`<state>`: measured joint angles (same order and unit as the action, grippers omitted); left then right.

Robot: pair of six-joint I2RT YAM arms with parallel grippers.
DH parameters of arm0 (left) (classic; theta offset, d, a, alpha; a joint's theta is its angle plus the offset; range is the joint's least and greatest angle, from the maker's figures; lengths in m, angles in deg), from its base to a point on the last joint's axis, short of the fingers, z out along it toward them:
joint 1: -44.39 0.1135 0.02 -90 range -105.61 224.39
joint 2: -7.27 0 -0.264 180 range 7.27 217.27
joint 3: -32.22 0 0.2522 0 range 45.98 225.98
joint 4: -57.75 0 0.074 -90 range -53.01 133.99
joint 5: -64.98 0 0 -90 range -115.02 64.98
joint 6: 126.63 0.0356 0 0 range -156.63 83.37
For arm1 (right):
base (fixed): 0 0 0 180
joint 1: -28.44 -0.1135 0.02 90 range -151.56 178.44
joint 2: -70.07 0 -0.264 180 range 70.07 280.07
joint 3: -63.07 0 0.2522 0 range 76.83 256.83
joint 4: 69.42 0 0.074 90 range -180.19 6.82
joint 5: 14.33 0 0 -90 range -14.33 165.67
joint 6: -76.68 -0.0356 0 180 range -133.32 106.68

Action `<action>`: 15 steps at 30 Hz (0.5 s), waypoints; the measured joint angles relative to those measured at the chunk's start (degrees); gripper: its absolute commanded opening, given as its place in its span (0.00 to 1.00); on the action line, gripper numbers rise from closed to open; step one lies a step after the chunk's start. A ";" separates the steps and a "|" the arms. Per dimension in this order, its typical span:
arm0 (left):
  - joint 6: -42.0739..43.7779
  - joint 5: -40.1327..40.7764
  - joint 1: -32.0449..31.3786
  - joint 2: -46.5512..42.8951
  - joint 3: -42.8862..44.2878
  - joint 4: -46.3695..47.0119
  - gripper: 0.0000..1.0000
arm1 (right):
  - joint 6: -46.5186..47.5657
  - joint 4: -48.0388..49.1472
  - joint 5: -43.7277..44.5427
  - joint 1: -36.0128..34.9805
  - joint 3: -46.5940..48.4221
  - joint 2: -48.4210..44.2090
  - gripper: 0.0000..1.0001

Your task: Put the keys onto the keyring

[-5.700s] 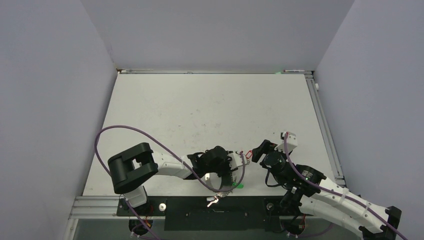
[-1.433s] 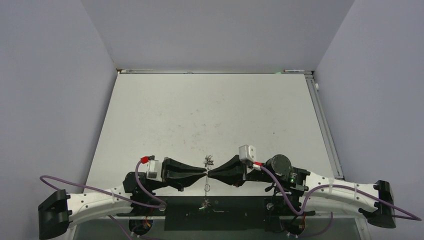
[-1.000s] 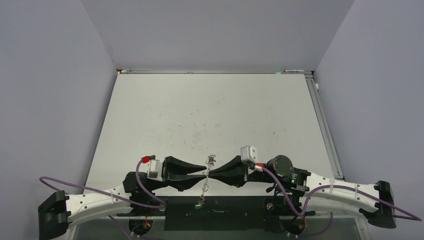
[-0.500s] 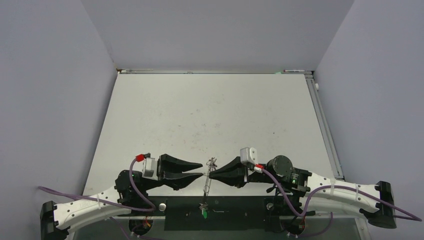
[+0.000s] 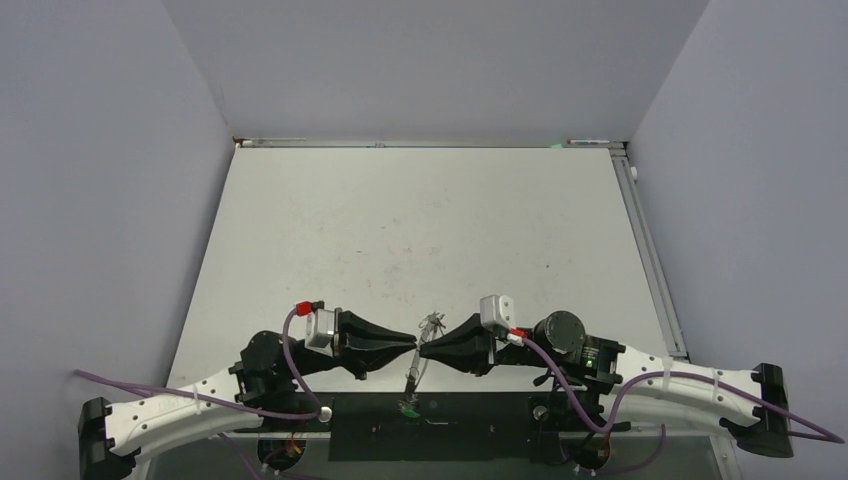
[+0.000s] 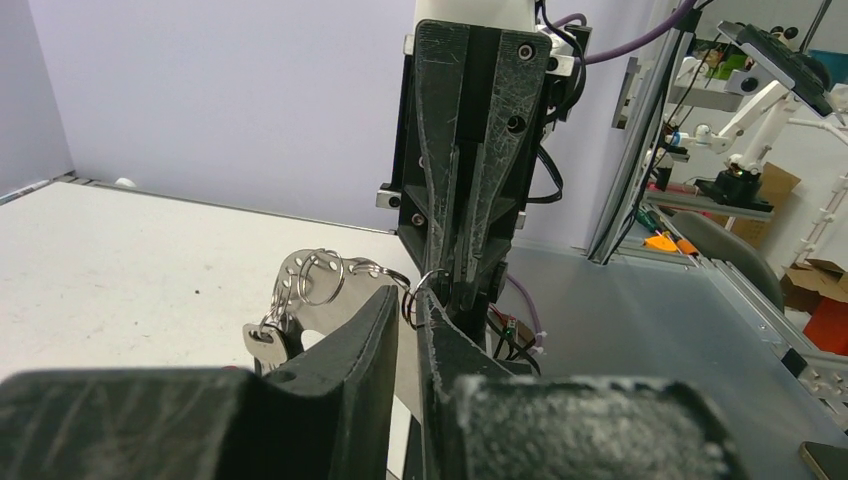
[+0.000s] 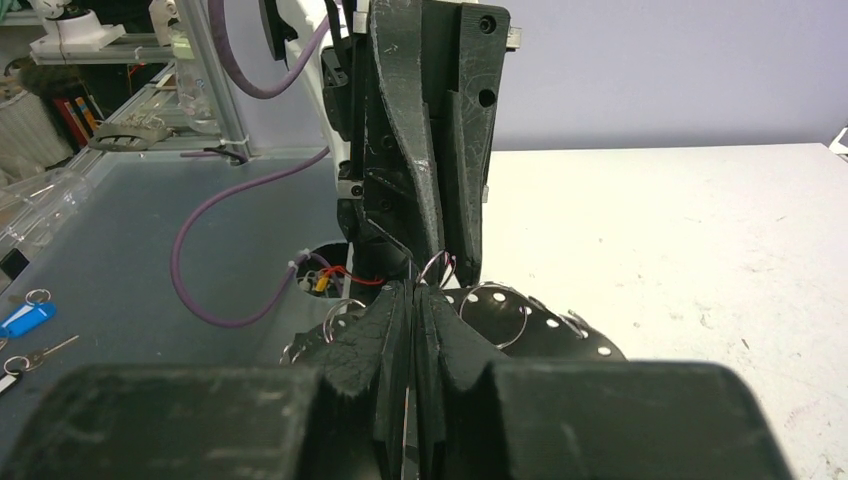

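Table [image 5: 400, 230]: near edge lies right below the work; dropped bundle may fall off.
Right gripper [image 5: 422, 351]: clenched on keyring [image 5: 430, 323] wire, midair between tips.
Left gripper [image 5: 411, 343]: nearly closed, grip unclear; could miss ring.
Keys [image 6: 262, 342]: dangling, may snag.

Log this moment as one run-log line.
left claw: nearly closed at keyring, grip unclear | right claw: shut on keyring | claws tip to tip, near edge of table | key dangling

Your keyring [image 5: 431, 323] sat between left gripper [image 5: 409, 343] and right gripper [image 5: 427, 350], at the near edge of the table [image 5: 420, 220]. The keys [image 6: 262, 343] hung below it.
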<state>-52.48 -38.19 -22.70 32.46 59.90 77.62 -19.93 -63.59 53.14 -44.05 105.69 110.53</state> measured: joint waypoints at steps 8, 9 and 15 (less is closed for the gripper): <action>-0.02 -0.79 -0.07 -0.04 0.39 -0.79 0.00 | 0.02 -0.46 0.28 -0.04 0.00 -0.72 0.05; -0.02 -0.83 -0.07 -0.07 0.39 -0.79 0.00 | 0.02 -0.46 0.31 -0.07 0.00 -0.74 0.05; -0.07 0.15 -0.11 -0.79 0.09 -0.22 0.00 | 0.02 -0.20 1.90 -0.33 0.00 -0.74 0.09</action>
<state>-52.55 -38.03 -22.81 31.67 59.98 77.40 -19.91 -63.79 55.05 -44.38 105.69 109.79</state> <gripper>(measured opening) 0.006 0.057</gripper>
